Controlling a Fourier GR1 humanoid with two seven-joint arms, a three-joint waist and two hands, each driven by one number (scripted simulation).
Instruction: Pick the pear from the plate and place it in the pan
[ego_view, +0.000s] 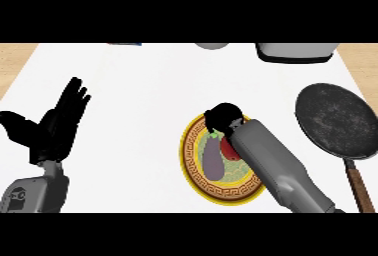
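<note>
The pan (336, 122) holds nothing, so the whole carry is left: the right hand (224, 117) is down over the plate (193, 172), fingers curled, though I cannot tell whether they grip anything. The left hand (59, 120) rests open at the left. No pear is plainly visible; an aubergine (212, 157) and something red (229, 151) lie on the plate, half under the forearm

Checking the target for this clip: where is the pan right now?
In the head view the pan lies on the counter's right side, handle pointing toward the near edge, just right of the plate where the right hand reaches.
</note>
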